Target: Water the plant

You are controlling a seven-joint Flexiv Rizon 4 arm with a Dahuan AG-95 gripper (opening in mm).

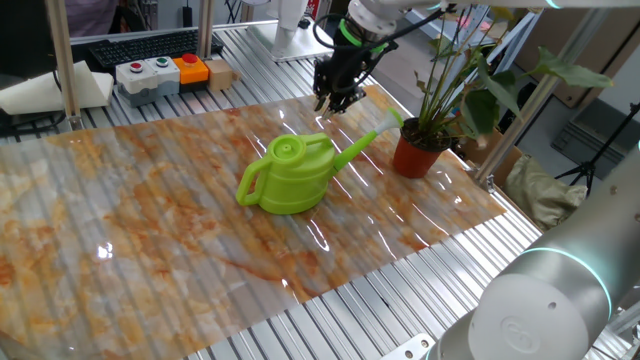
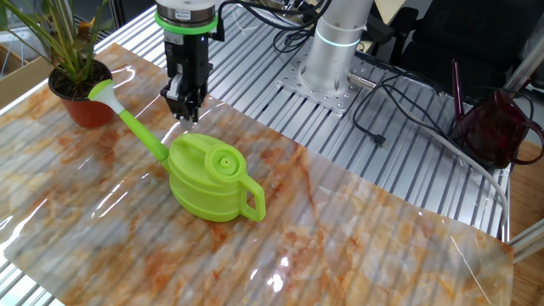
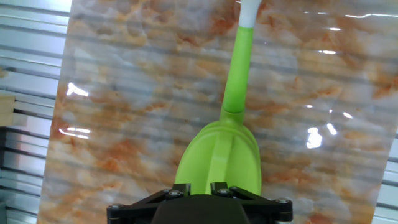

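The slatted metal table [image 1: 300, 320] carries a marbled orange-and-grey mat [image 1: 150, 210] across most of its top. Above the mat's far edge in one fixed view, the arm [image 1: 400, 15] reaches down with its gripper [image 1: 338, 100] hanging in the air above and just behind the watering can [image 1: 290, 175], touching nothing. The fingertips stand close together with nothing between them; whether a small gap is left cannot be told. The lime-green can stands upright in the middle of the mat, handle to the left, spout slanting up to the right so its rose [image 1: 388, 124] ends just beside the pot's rim. The plant [image 1: 455, 80] stands near the mat's far right corner in its terracotta pot [image 1: 418, 155], long leaves spreading behind the arm. A post [image 1: 515, 130] rises just right of the pot. At far left a button box [image 1: 160, 75] sits off the mat, beside a keyboard [image 1: 140, 48]. In the other fixed view, black cables [image 2: 399, 93] trail by the arm's base [image 2: 327, 81].
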